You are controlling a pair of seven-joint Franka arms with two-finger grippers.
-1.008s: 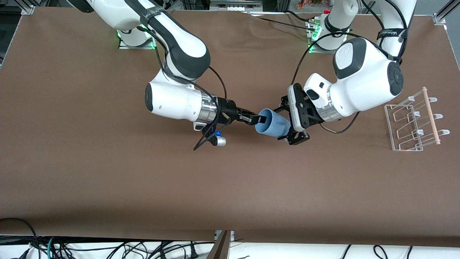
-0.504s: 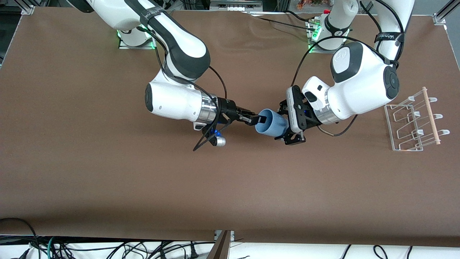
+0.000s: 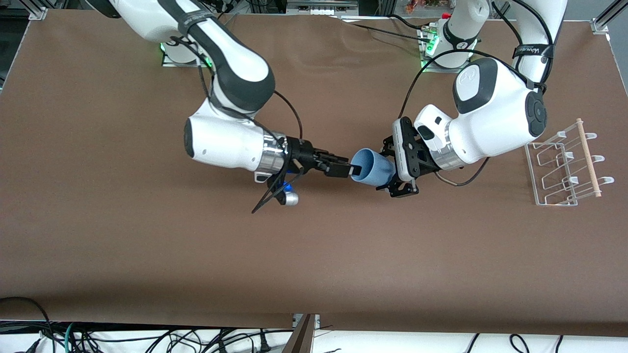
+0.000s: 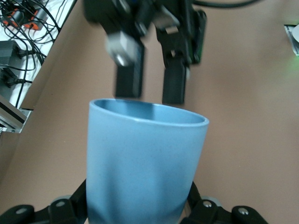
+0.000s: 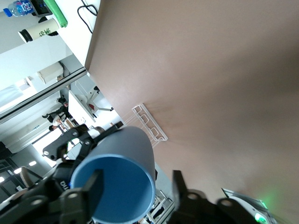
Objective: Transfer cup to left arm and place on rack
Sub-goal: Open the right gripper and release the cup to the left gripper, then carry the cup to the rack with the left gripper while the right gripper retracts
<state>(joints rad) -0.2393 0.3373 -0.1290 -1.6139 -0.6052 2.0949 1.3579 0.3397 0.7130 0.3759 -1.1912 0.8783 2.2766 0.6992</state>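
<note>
The light-blue cup (image 3: 371, 165) hangs on its side over the middle of the table. My left gripper (image 3: 387, 169) is shut on its base end, with fingers on both sides in the left wrist view (image 4: 140, 212), where the cup (image 4: 145, 158) fills the frame. My right gripper (image 3: 349, 169) is open at the cup's mouth. In the right wrist view (image 5: 135, 186) one finger (image 5: 93, 189) is inside the cup (image 5: 122, 154) and the other is well clear outside. The white wire rack (image 3: 564, 166) with its wooden dowel stands at the left arm's end of the table.
The brown table (image 3: 314, 255) spreads around both arms. The arm bases with green lights stand along the edge farthest from the front camera. Cables lie below the table's near edge (image 3: 147, 338). The rack (image 5: 149, 122) also shows in the right wrist view.
My left gripper closed in on the cup's base end. My right gripper let go of the rim and its arm drew back toward its own end. The cup stays up.
</note>
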